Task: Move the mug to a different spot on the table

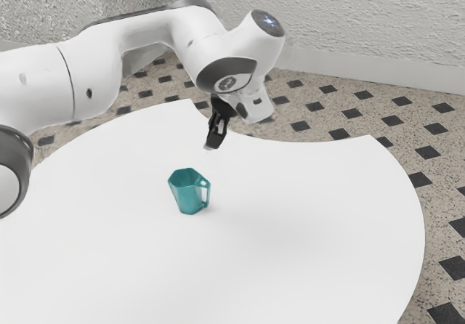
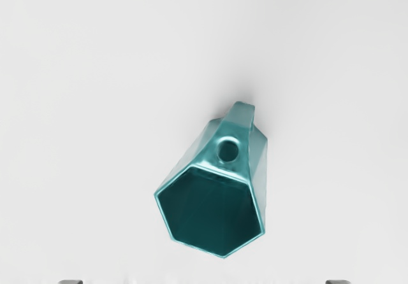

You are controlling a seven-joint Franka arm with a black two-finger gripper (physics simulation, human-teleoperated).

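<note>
While the teal mug [image 1: 189,191] stands upright on the round white surface [image 1: 305,222], the claw [image 1: 211,144] hangs in the air above it and a little farther back, touching nothing. The mug sits left of the surface's middle in the exterior view, with bare white all round it. It has flat, faceted sides and a six-sided mouth that opens upward, and it narrows toward its base. Its handle [image 1: 206,188] points to the exterior view's right.

The white arm [image 1: 109,55] comes in from the exterior view's left, and the black claw points straight down from it. In the wrist view the fingertips [image 2: 70,282] stand wide apart, so the claw is released and holds nothing. The mug [image 2: 213,195] there is seen from above, its dark inside showing and its handle [image 2: 239,115] turned away from the claw. Past the far edge of the surface lie a speckled floor [image 1: 407,113] with black diamond tiles and a rough pale wall [image 1: 363,11].
</note>
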